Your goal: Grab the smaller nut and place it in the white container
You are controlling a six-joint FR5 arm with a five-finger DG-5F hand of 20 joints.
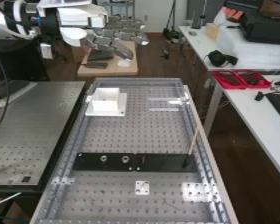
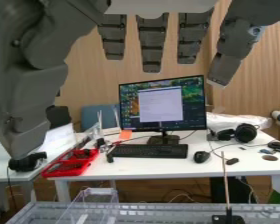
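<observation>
Hanging empty, its fingers straight and apart, the robot hand (image 1: 106,43) is high, probably for clearance. Lower sits the white container (image 1: 105,104); farther out, the black bar (image 1: 165,162) spaces the larger nut (image 1: 104,158) and the smaller one, likely for easy grasping.

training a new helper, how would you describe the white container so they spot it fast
In the high view, find the middle bench full of small holes, then look past its flat black bar to the far left corner. There stands the white container, boxy and raised, unlike the flat white plate nearer the camera.
</observation>
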